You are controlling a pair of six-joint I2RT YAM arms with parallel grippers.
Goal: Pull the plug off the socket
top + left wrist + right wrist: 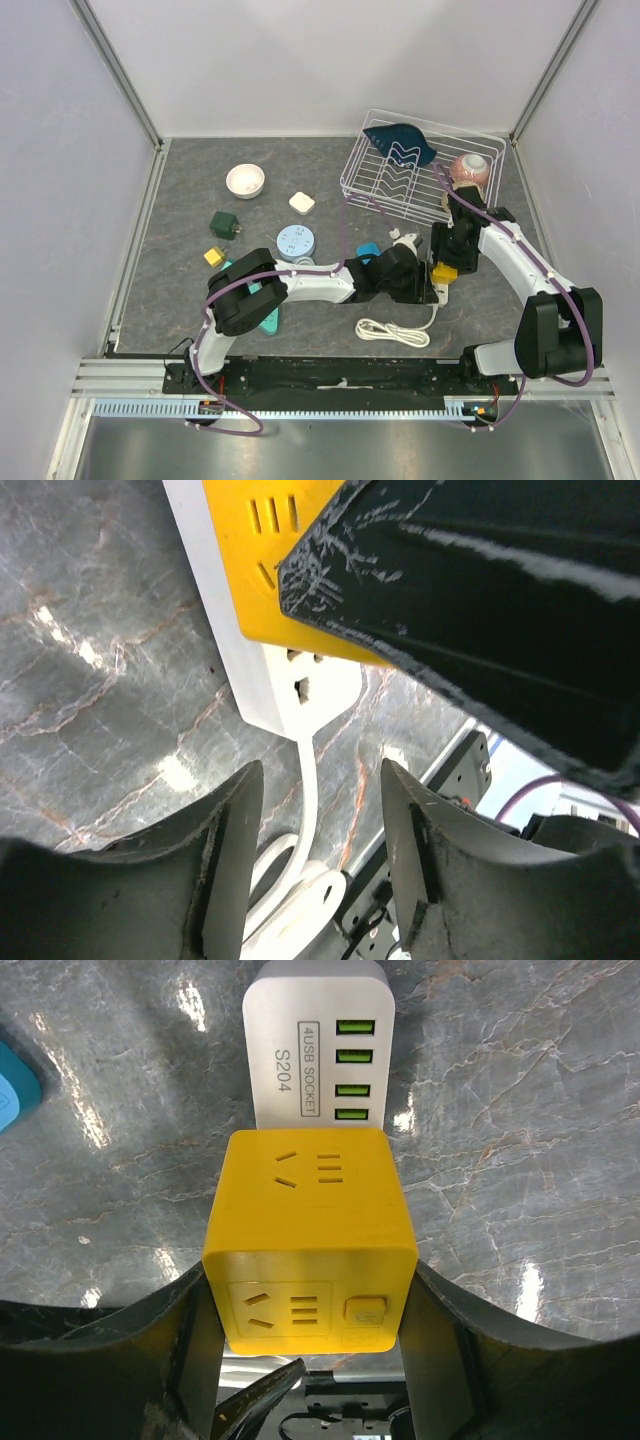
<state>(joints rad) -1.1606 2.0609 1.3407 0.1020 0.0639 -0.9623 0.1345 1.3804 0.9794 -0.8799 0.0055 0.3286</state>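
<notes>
A yellow cube plug point(310, 1230) sits plugged into a white USB power strip point(318, 1060) lying on the grey table. My right gripper point(310, 1300) is shut on the cube, one finger on each side face. In the top view the cube point(445, 270) and right gripper point(447, 258) are right of centre. My left gripper point(318, 830) is open and empty, just short of the strip's cable end point(270, 670), with the white cable point(303, 790) running between its fingers. The yellow cube also shows in the left wrist view point(265, 550), with the right gripper's black finger point(480, 590) beside it.
The coiled white cable point(393, 331) lies near the front edge. A wire dish rack point(420, 170) with a dark blue item stands at the back right, a pink bowl point(470, 168) in it. A white bowl point(245, 180), a green charger point(224, 224), a round blue item point(295, 241) lie left.
</notes>
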